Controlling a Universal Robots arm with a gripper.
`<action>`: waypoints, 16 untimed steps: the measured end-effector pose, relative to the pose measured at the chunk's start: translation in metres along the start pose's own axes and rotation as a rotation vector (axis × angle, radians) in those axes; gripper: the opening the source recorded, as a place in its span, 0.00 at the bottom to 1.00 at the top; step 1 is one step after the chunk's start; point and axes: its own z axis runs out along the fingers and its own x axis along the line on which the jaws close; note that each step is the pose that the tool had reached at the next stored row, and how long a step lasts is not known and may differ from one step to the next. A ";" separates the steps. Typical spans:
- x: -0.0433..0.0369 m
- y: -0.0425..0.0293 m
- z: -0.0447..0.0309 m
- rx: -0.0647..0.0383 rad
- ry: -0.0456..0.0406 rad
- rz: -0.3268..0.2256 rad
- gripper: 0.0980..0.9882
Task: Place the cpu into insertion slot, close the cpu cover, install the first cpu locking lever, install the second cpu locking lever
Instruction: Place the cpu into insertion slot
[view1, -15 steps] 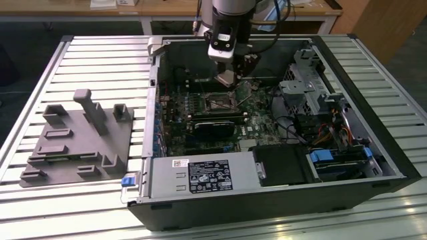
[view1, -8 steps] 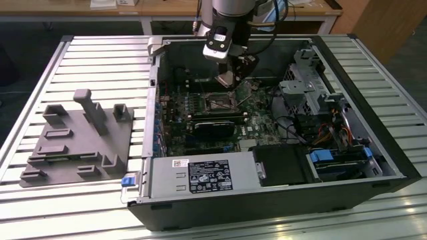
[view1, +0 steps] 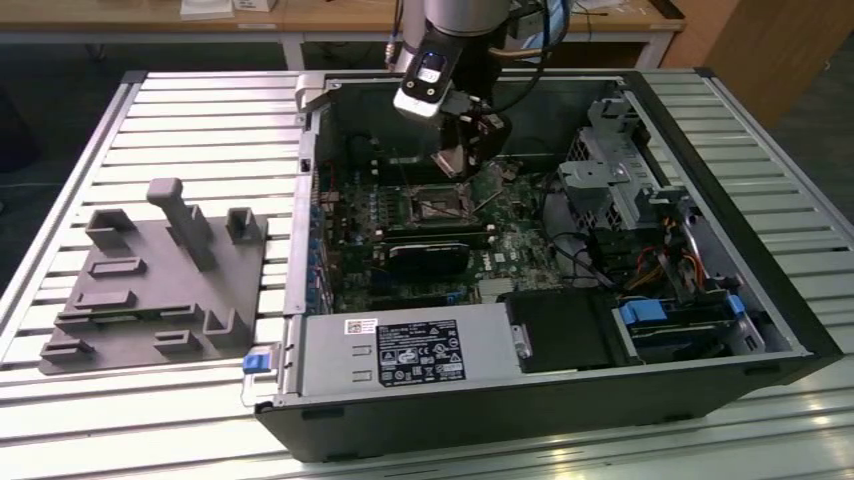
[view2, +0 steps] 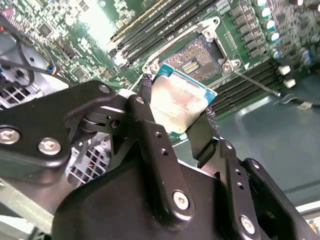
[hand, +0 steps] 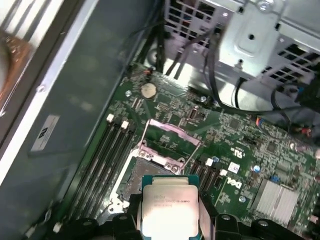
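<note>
cpu (view2: 181, 102) pinched by two opposite edges in clenched gripper (view2: 177, 109), poised over bare slot (view2: 196, 56), not yet seated; cover (hand: 167, 128) stands tipped up so the slot lies free to take it

Slatted metal tbl (view1: 174, 110), wood desk (view1: 347, 20) behind.

Black end effector (view2: 176, 111); silver screws (view2: 181, 200)
</note>
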 end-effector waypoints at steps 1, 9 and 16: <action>0.0000 0.0000 0.0004 0.000 -0.0017 0.018 0.49; 0.0000 -0.0004 0.0031 0.000 -0.0151 0.160 0.49; 0.0002 -0.0010 0.0067 -0.001 -0.0235 0.246 0.49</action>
